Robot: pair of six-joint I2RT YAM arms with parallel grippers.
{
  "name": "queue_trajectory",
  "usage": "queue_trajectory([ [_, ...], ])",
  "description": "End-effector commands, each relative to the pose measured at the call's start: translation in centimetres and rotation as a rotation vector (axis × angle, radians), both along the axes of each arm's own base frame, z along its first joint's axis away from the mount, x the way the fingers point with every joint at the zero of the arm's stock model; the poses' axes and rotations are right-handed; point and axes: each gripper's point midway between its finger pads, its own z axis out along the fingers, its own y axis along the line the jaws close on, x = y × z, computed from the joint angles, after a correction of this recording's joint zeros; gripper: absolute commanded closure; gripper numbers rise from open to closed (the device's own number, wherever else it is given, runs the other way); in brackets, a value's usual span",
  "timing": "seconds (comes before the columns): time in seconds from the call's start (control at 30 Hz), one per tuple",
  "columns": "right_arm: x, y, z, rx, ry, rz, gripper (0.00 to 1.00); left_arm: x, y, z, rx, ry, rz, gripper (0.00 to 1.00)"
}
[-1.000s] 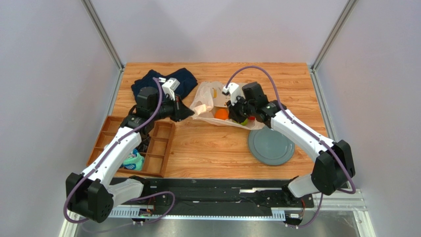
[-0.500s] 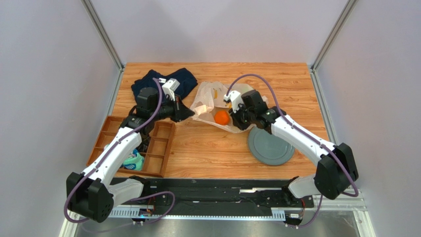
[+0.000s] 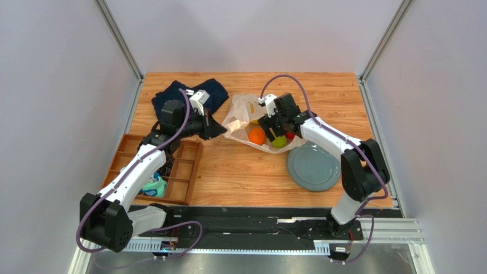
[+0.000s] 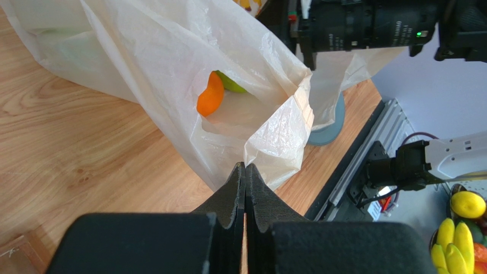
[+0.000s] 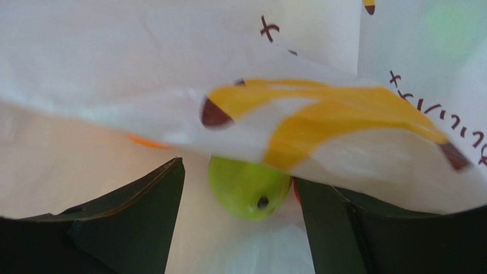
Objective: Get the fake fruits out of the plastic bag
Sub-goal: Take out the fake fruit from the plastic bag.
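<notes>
Right jaws have sprung wide, green apple [image 5: 248,191] between them

Left pincer [image 4: 245,169] tight, right pincer [image 5: 240,191] wide.

Right pincer [image 3: 271,128] sprung wide from near-shut, shifted back toward far side over plastic bag [image 3: 237,114]. Green apple [image 3: 278,141] now exposed beside orange [image 3: 256,136]. Right elbow swung inward, nearer plate [image 3: 313,166].
</notes>
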Motion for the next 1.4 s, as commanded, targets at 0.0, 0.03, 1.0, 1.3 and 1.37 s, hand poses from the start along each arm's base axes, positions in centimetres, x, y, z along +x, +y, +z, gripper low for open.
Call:
queue_trajectory([
  [0.0, 3.0, 0.6, 0.5, 0.000, -0.065, -0.034, 0.23, 0.3, -0.1, 0.9, -0.006, -0.043, -0.010, 1.00],
  [0.03, 3.2, 0.6, 0.2, -0.002, -0.065, -0.032, 0.23, 0.3, -0.1, 0.8, -0.005, -0.040, -0.010, 1.00],
  [1.0, -7.5, 3.3, 19.7, 0.347, -0.135, 0.318, 1.00, 2.3, 0.0, 1.5, -0.002, -0.076, 0.042, 1.00],
  [1.3, -11.6, -6.3, 23.5, 0.245, -0.252, 0.136, 1.00, 2.8, -0.1, 1.6, 0.001, -0.075, 0.046, 1.00],
  [1.37, -12.2, -8.6, 23.6, 0.219, -0.259, 0.071, 1.00, 2.7, -0.1, 1.4, 0.007, -0.070, 0.044, 1.00],
])
